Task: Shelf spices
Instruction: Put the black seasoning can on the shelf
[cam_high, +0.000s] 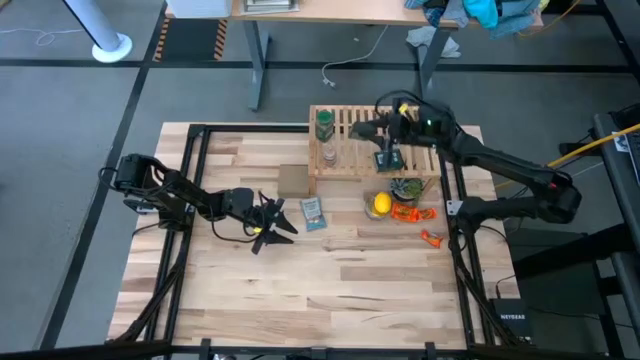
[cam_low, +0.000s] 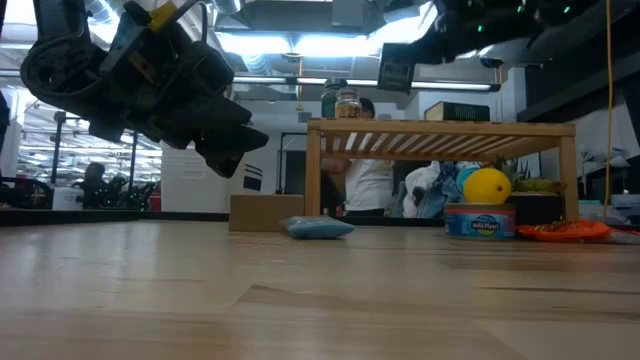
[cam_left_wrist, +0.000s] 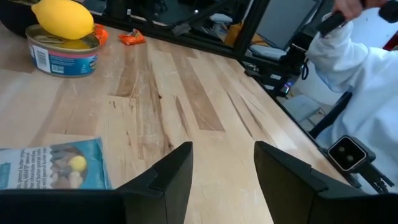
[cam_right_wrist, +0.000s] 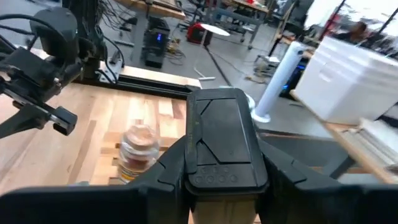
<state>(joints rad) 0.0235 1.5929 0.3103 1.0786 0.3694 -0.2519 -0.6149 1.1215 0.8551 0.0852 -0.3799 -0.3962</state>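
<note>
The shelf is a light wooden slat rack at the table's far side. On its top stand the green bottle, the clear glass jar and a green-labelled dark tin. My right gripper is over the shelf, shut on the other dark tin. My left gripper is open just above the table's middle left, beside the flat blue-and-white packet. My right gripper pinches the dark tin between its two fingers, one on each long side. It reaches over the shelf from the table's right. The tin is lifted clear above the shelf's top, right of the jar.
In front of the shelf are a small brown cardboard box, a yellow lemon, a round can and orange packets. A person shows beyond the table. Bare wood lies toward the near edge.
</note>
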